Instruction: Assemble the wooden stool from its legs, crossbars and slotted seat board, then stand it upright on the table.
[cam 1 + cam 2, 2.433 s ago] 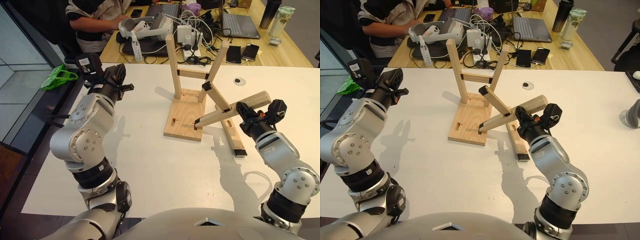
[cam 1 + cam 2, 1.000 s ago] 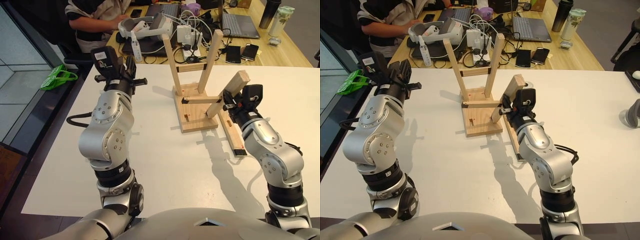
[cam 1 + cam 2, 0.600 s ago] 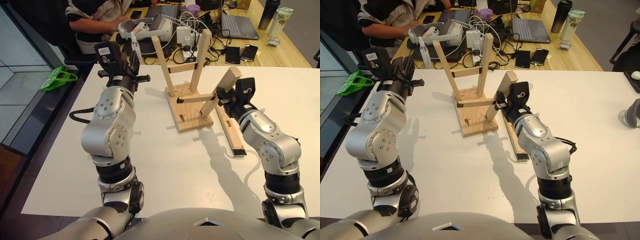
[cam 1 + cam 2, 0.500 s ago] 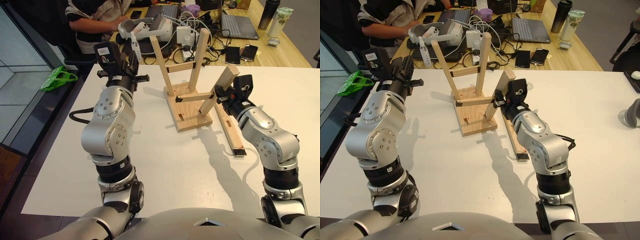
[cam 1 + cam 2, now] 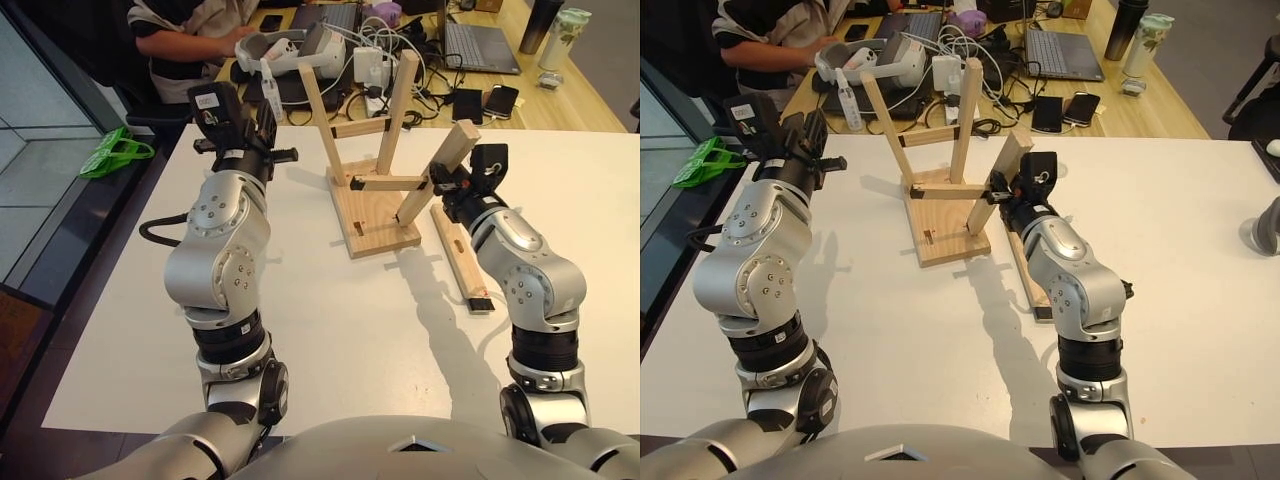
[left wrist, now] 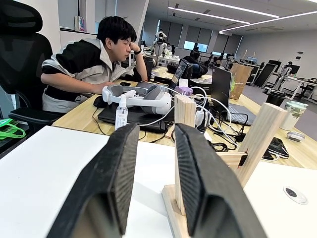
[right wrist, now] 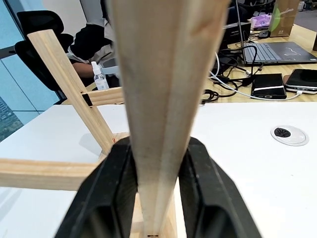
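Seat board (image 5: 385,228) lies flat on the white counter (image 5: 340,330), centre-far. Two legs (image 5: 322,120) stand up from its far end, splayed, joined by a crossbar (image 5: 358,127).

Third leg (image 5: 420,197) is tilted, lower end down at the board's right side and top leaning right. Can't tell if it's seated in a slot. Second crossbar (image 5: 390,184) runs from it left to a free end over the board, roughly level.

Right gripper (image 7: 157,191) is clamped on the third leg partway up, one finger on each side, just right of the board.

Loose leg (image 5: 457,252) lies flat on the counter, just right of the board and under the right arm.

Left gripper (image 6: 156,130) is up at far left, apart from the stool. Fingers are spread, nothing between them.
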`<state>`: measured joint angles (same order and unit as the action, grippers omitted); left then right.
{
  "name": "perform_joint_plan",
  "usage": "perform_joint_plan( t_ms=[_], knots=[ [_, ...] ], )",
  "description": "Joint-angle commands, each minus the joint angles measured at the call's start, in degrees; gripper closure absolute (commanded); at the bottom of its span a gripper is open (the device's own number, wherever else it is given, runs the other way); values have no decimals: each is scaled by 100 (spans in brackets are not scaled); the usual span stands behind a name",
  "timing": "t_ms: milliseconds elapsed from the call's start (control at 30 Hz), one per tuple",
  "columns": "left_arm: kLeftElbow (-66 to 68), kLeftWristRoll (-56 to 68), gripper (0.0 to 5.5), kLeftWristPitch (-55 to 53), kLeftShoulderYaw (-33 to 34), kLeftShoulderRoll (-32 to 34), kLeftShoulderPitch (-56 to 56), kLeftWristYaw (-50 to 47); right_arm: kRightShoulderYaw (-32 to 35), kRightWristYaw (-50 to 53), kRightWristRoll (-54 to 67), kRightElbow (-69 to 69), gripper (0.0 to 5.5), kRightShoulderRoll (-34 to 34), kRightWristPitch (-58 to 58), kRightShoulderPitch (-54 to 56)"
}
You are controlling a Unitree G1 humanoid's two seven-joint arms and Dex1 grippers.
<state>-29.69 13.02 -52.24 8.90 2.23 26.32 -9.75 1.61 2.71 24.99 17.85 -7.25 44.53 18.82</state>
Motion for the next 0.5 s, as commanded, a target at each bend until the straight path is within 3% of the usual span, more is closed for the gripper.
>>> perform_joint_plan(
  t_ms=[33, 200, 400, 500],
  knots=[
    [12, -54, 420, 17, -22, -12, 83, 5, 266, 144, -157, -65, 403, 114, -220, 73],
    [-11, -61, 420, 29, -23, -41, 66, -11, 365, 60, -238, 6, 316, 183, -396, 128],
    [-50, -65, 420, 20, -2, -33, 46, -17, 787, -46, -168, 622, 316, -108, -643, 664],
    [-55, -60, 420, 18, -16, -21, 15, 9, 1183, 31, -6, 668, 316, -268, -814, 1645]
  ],
)
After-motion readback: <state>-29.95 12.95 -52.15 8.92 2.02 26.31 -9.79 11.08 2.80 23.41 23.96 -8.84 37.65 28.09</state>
